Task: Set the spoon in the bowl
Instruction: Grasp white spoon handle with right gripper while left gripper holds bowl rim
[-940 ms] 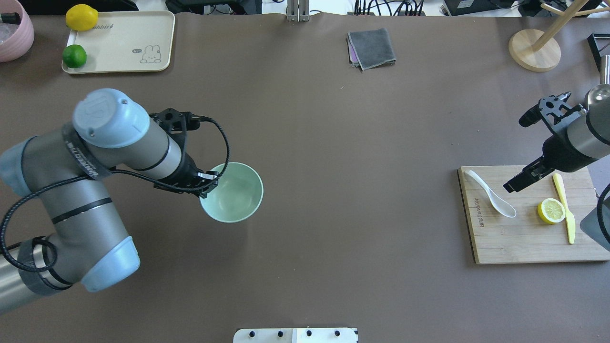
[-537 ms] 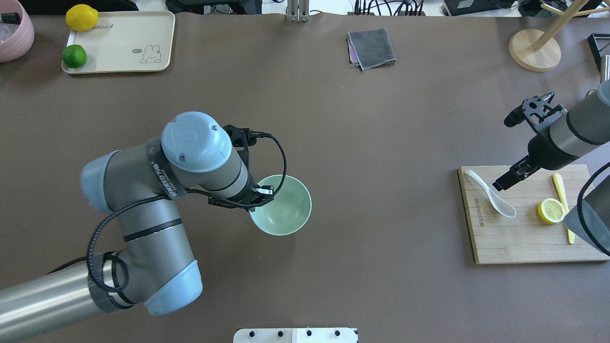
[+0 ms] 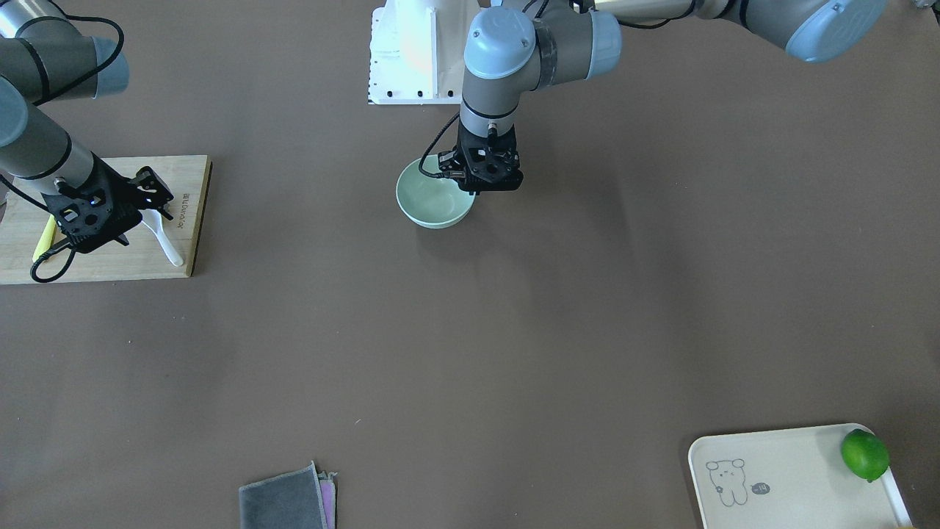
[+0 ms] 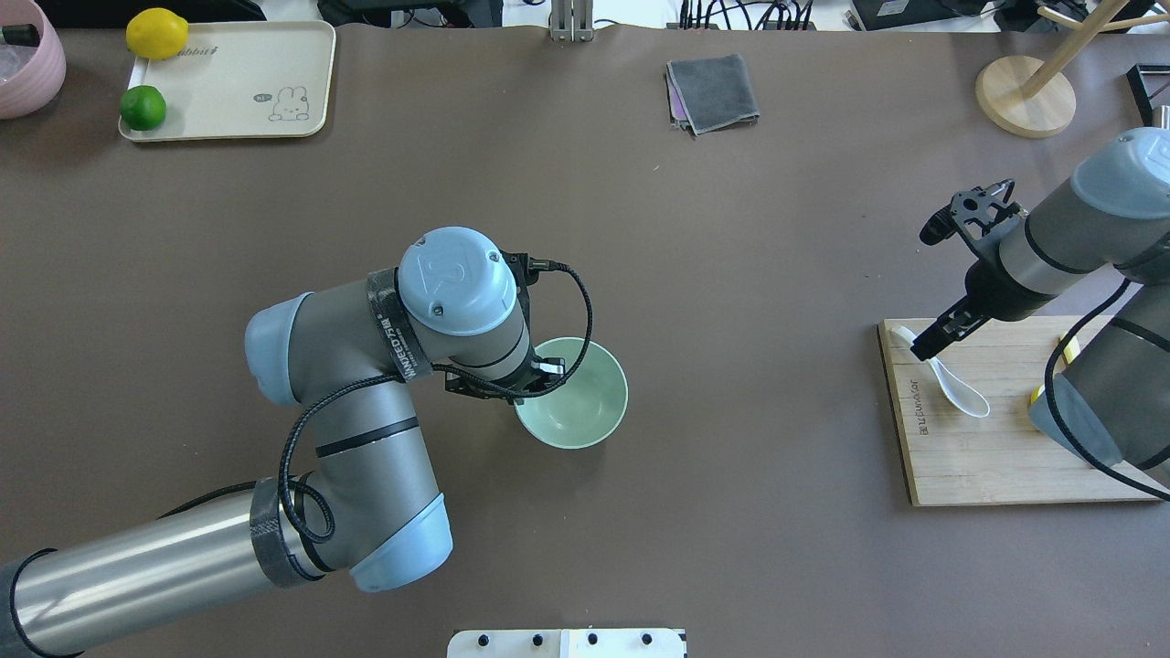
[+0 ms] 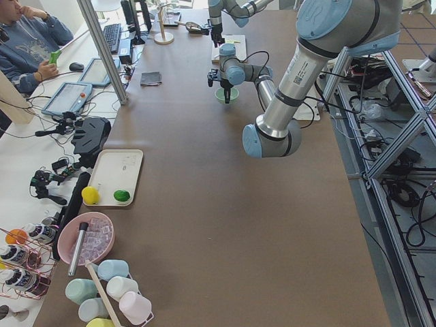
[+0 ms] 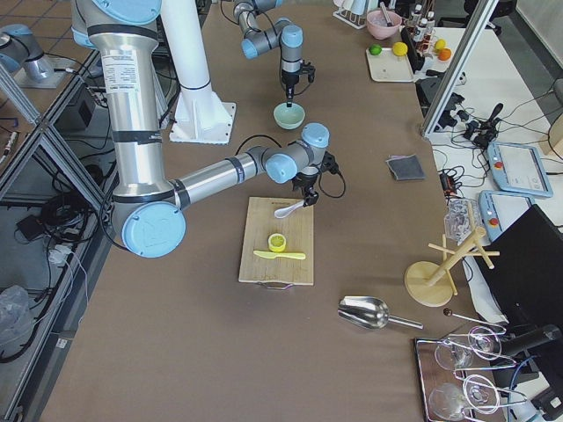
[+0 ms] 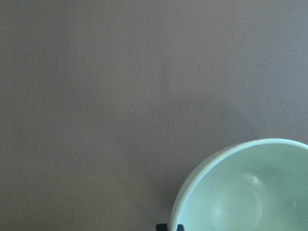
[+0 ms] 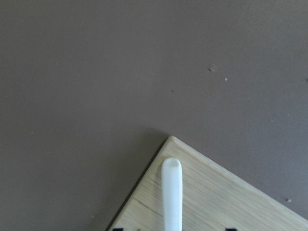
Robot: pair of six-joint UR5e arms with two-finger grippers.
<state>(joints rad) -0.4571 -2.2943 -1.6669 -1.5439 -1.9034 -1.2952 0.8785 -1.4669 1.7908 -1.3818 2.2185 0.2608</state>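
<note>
- Left gripper (image 4: 539,371) pinches the bowl (image 4: 585,407) by its rim.
- Right gripper (image 4: 921,345) hangs spread wide over the spoon (image 4: 962,393) handle on the board (image 4: 987,457).

Open table (image 4: 777,366) between bowl (image 4: 585,407) and cutting board (image 4: 978,457); left tool (image 3: 476,189) on bowl's rim
</note>
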